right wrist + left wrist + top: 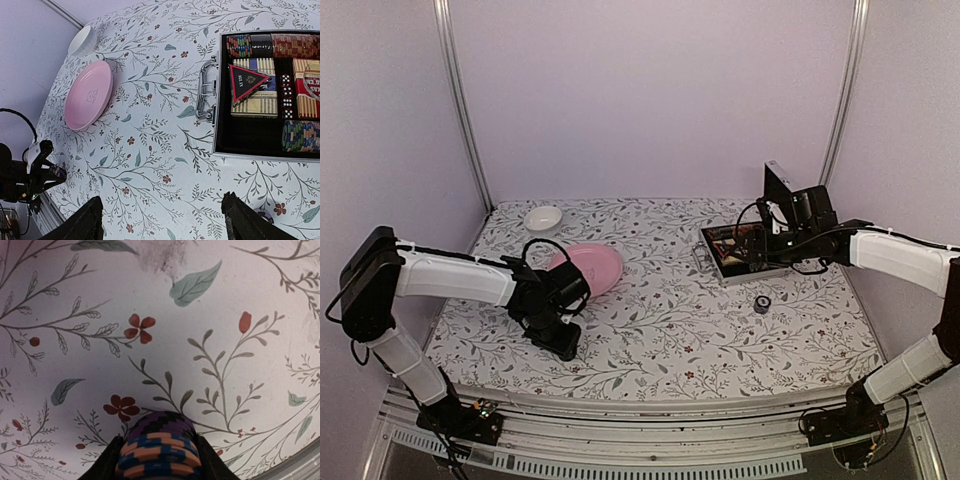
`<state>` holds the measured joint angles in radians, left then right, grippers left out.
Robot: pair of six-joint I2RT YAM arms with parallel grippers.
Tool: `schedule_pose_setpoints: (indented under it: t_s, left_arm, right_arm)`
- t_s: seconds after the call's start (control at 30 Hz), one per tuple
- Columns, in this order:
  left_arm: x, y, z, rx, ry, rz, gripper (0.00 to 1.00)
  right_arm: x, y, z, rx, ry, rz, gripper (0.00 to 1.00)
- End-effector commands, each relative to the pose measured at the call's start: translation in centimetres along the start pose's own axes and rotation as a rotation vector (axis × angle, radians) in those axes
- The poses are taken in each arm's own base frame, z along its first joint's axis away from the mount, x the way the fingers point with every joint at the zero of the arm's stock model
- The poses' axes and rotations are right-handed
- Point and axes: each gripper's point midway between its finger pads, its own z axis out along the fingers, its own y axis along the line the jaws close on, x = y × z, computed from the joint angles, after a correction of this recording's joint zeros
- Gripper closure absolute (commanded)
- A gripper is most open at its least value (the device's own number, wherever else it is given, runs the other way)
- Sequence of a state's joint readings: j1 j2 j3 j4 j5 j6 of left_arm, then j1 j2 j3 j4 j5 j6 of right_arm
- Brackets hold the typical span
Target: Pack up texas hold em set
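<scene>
From above, the left pincer [563,343] is down on the table [650,350] at 8 o'clock, just below the pink plate [592,268]. The white bowl [544,217] sits at 11 o'clock. The silver case [725,262] lies open at 2 o'clock, so things can go in. The right pincer [752,250] hangs over it. A small loose chip pile [761,304] sits at 5 o'clock from the case.

In the left wrist view, a chip stack [159,442] is at 6 o'clock. Both fingers [107,462] hug its sides. The pincer looks clamped on it, I think to carry it to the case.

In the right wrist view, the right pincer's jaws are wide apart with nothing between them. The case, at 2 o'clock, holds chips, card decks [252,100] and the triangle marker [245,77]. One slot looks bare, maybe room for more chips.
</scene>
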<state>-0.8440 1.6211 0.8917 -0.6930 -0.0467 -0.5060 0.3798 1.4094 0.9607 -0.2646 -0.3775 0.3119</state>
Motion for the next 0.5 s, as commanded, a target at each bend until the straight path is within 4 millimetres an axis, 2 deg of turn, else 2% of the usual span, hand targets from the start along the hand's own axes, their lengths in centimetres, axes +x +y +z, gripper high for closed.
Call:
schedule_pose_setpoints:
  t_s: [0.0, 0.2, 0.33, 0.47]
  left_arm:
    - [0.6, 0.1, 0.6, -0.008, 0.023, 0.021, 0.61]
    - [0.6, -0.3, 0.3, 0.014, 0.026, 0.046, 0.74]
    - [0.2, -0.9, -0.7, 0.039, 0.029, 0.089, 0.8]
    - [-0.8, -1.7, -2.8, 0.068, 0.016, 0.134, 0.82]
  right_arm:
    - [-0.7, 1.1, -0.1, -0.04, -0.016, -0.01, 0.17]
    - [-0.8, 2.7, -0.7, -0.097, -0.013, 0.01, 0.17]
    - [-0.6, 6.4, -1.5, -0.193, -0.007, 0.031, 0.17]
    - [1.1, 9.5, -1.2, -0.265, 0.033, 0.065, 0.17]
